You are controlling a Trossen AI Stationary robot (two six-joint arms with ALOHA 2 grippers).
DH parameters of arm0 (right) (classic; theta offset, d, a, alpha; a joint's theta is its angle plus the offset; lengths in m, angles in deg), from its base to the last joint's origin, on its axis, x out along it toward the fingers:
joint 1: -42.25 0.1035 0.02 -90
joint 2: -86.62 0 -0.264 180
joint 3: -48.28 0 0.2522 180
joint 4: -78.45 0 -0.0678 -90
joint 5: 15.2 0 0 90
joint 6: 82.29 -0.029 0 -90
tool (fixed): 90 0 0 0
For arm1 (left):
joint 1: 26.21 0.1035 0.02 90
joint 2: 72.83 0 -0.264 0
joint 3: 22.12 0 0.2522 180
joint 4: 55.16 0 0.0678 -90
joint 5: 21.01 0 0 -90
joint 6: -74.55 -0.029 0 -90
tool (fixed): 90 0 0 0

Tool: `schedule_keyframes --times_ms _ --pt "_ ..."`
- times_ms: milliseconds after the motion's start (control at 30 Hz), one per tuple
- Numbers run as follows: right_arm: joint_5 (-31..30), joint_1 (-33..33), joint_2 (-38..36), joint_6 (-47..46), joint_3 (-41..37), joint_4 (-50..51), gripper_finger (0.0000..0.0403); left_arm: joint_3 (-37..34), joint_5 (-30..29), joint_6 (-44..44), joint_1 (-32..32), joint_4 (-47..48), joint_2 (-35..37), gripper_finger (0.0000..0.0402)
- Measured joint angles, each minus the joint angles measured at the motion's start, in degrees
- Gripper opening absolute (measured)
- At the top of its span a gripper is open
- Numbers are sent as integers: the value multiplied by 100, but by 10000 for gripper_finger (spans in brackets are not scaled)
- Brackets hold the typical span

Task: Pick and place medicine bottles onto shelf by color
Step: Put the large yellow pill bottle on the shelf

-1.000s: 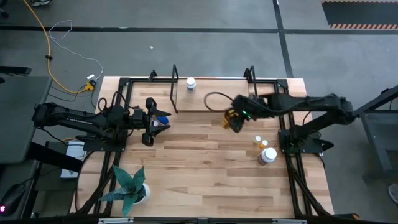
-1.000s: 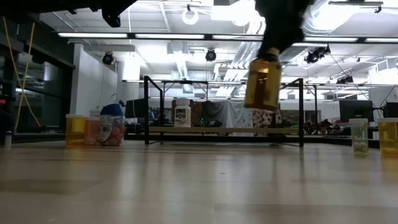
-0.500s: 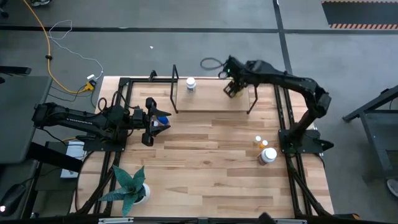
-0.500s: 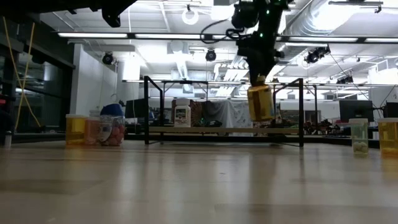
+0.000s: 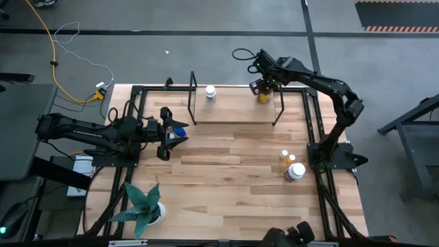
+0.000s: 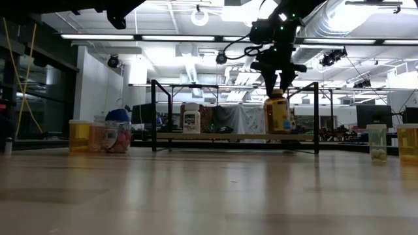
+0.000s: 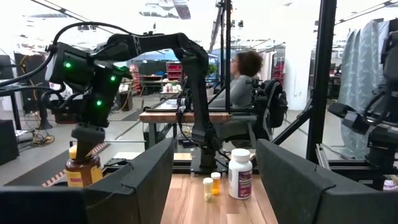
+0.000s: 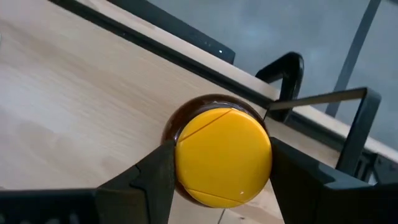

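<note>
High view: right hand (image 5: 261,90) grips amber bottle (image 5: 263,97) on shelf (image 5: 233,110).

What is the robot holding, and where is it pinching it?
The right end effector holds the amber medicine bottle by its yellow cap, over the shelf. The left end effector holds nothing.

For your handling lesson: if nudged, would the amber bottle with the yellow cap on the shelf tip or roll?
The amber bottle stands upright and tall on the shelf, so it probably tips before sliding. Its round yellow cap suggests it would roll once down.
</note>
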Motion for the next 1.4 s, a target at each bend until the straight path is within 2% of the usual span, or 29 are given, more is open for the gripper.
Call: schedule_keyframes --times_ms 233,533,1100,1267,1400 --pt "281 -63 0 -395 0 18 207 0 0 0 -2 0 0 217" --pt "179 -65 0 -262 0 -7 242 0 0 0 0 2 0 217" --pt "189 -63 0 75 4 -39 245 0 0 -2 0 2 0 217" --pt "-30 -61 -33 281 4 -44 255 0 0 -2 0 2 2 217" --pt "-533 -61 -179 206 4 -43 278 0 -4 -2 0 2 0 217"
